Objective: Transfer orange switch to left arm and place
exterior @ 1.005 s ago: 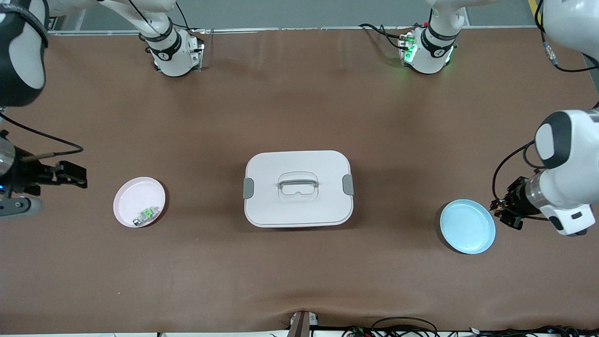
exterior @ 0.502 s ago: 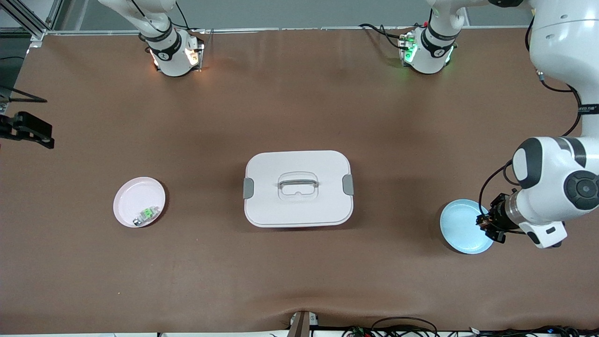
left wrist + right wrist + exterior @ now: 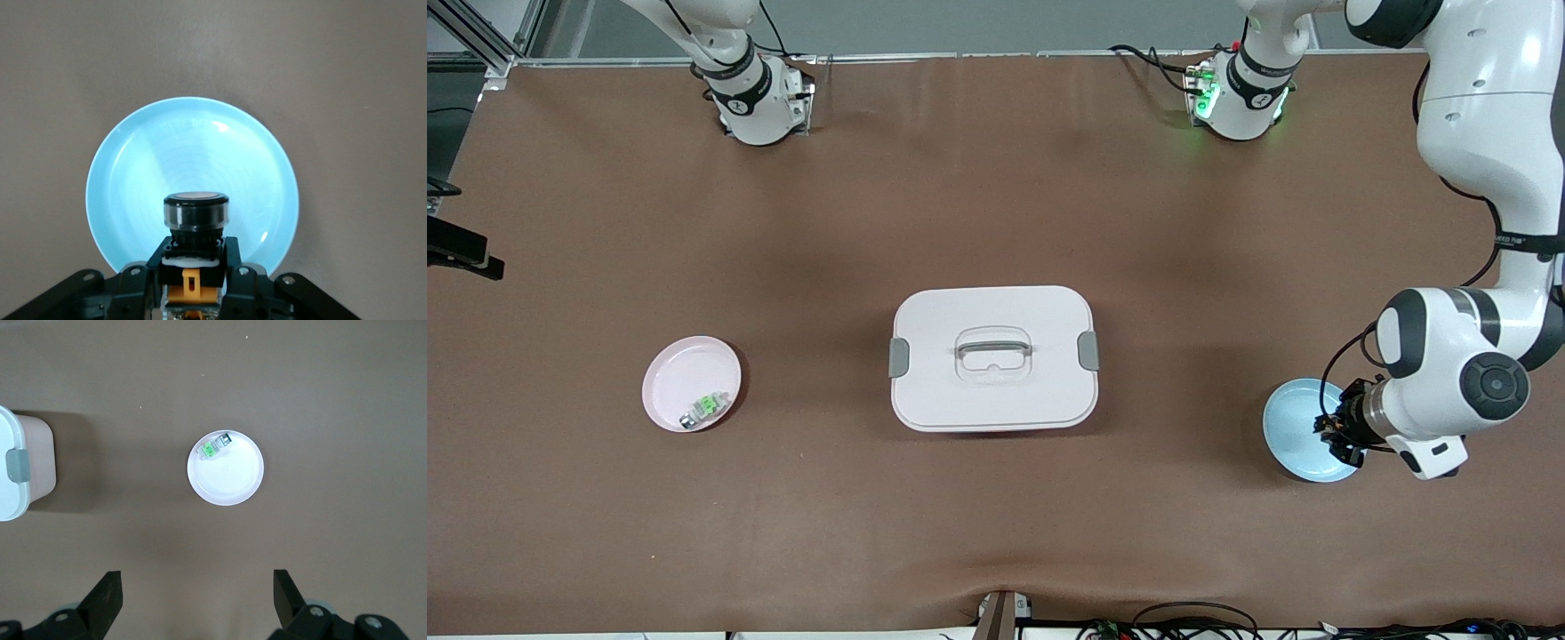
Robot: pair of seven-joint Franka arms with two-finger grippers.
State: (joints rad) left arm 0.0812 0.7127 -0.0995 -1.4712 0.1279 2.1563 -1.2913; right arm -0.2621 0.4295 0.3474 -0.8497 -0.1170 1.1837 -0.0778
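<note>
My left gripper (image 3: 193,293) is clamped on the orange switch (image 3: 195,230), hanging directly over the blue plate (image 3: 133,173), which sits near the table's edge at the left arm's end. The key relation: the switch is straight above the plate's inner surface, toward the rim rather than dead centre, long axis roughly level w/ the round cap pointing sideways over the plate. So I judge the next move is just a short drop & release.

My right gripper (image 3: 193,603) waits high over the table toward the right arm's end, fingers spread wide, nothing in them, above the pink plate (image 3: 230,480) w/ the green component (image 3: 212,449).

The box (image 3: 993,357) sits mid-table, well apart from both.

Front view hides the switch under my left wrist; only the left wrist view shows it held.
</note>
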